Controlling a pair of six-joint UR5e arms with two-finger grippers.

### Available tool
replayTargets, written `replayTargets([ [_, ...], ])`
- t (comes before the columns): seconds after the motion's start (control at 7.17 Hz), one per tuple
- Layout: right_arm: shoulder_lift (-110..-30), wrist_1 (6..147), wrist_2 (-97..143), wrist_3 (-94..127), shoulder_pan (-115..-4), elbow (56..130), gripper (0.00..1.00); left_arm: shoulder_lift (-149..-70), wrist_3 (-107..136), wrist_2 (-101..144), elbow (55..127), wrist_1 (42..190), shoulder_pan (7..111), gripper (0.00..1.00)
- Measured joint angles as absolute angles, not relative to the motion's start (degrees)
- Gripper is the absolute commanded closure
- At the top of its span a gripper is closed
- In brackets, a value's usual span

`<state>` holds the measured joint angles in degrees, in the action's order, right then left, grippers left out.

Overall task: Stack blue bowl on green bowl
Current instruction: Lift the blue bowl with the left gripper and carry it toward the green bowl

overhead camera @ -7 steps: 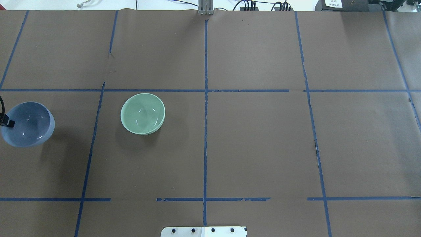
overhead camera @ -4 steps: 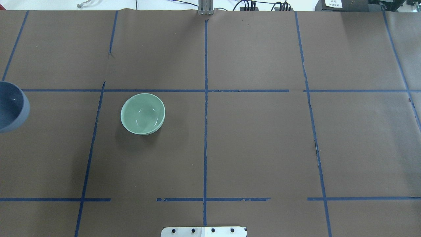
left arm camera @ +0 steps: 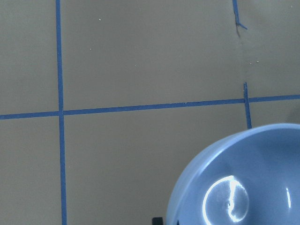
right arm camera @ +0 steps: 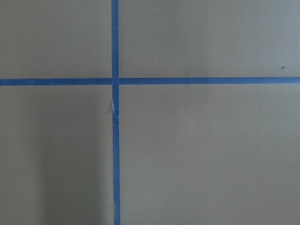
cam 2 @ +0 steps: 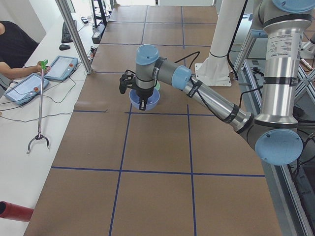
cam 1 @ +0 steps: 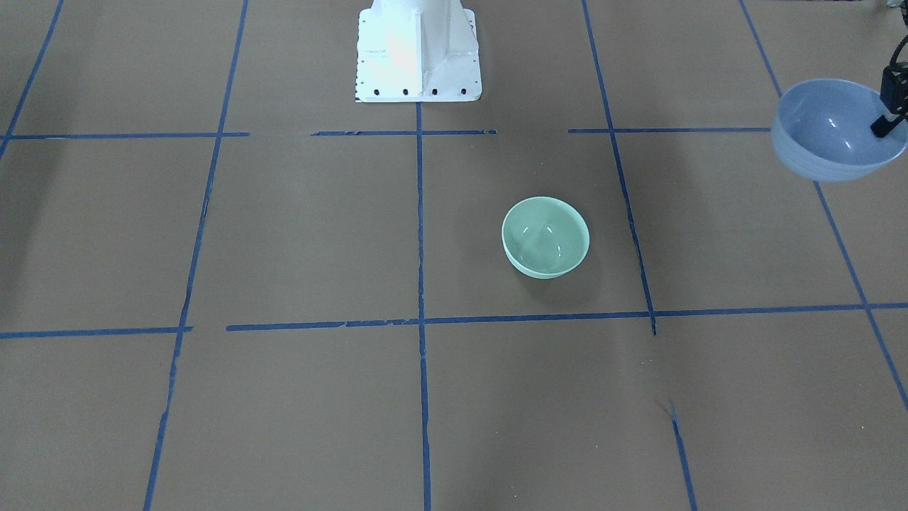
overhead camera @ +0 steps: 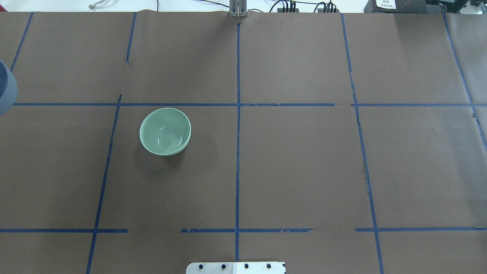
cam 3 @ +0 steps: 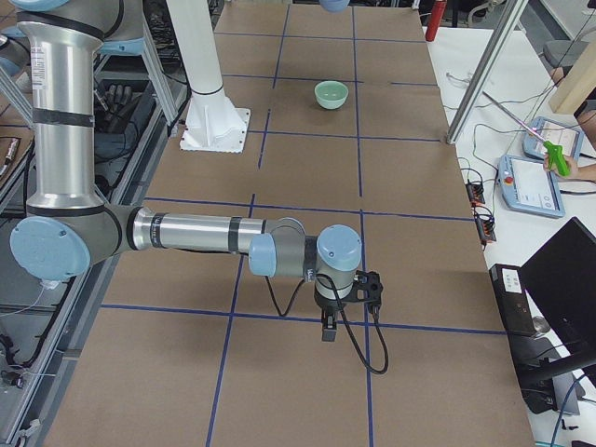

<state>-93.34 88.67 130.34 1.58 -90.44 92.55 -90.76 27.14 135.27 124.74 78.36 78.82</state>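
Observation:
The blue bowl (cam 1: 826, 131) hangs above the table at the robot's far left, clamped by its rim in my left gripper (cam 1: 882, 128), which is shut on it. Only a sliver of the bowl shows at the left edge of the overhead view (overhead camera: 5, 91). It fills the lower right of the left wrist view (left arm camera: 243, 180). The green bowl (overhead camera: 165, 131) sits upright and empty on the brown table, to the right of the blue one; it also shows in the front view (cam 1: 545, 238). My right gripper (cam 3: 328, 326) hovers low over the table's right part, far from both bowls; I cannot tell if it is open.
Blue tape lines (overhead camera: 237, 114) grid the brown table cover. The robot's white base (cam 1: 417, 53) stands at the near middle edge. A side bench holds tablets (cam 2: 61, 66) and a grabber tool (cam 2: 39, 108), with an operator beside it.
The blue bowl has risen off the table in my left gripper and slid towards the upper left edge of the overhead view. The green bowl has not moved.

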Motion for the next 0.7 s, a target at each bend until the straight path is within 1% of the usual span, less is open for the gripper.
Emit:
replayTargets([
  [0.14,-93.3,88.7,130.3,1.6,-90.4,92.5,0.0,-91.7,35.6,135.4,126.0,80.7,74.9,1.0],
  [0.28,-93.3,88.6,130.3,1.6,-90.4,92.5,0.0,-92.3,45.6,135.4,126.0,86.1,69.6,1.0],
  [0.42,-93.3,88.6,130.4,1.6,-90.4,92.5,0.0,-93.5,55.8,135.1,124.1,93.7,63.6,1.0],
  [0.56,-93.3,88.6,130.4,1.6,-90.4,92.5,0.0,-96.7,63.6,133.9,120.4,99.6,58.5,1.0],
  [0.7,-93.3,88.6,130.4,1.6,-90.4,92.5,0.0,-100.8,68.7,131.3,116.9,102.0,54.3,1.0],
])
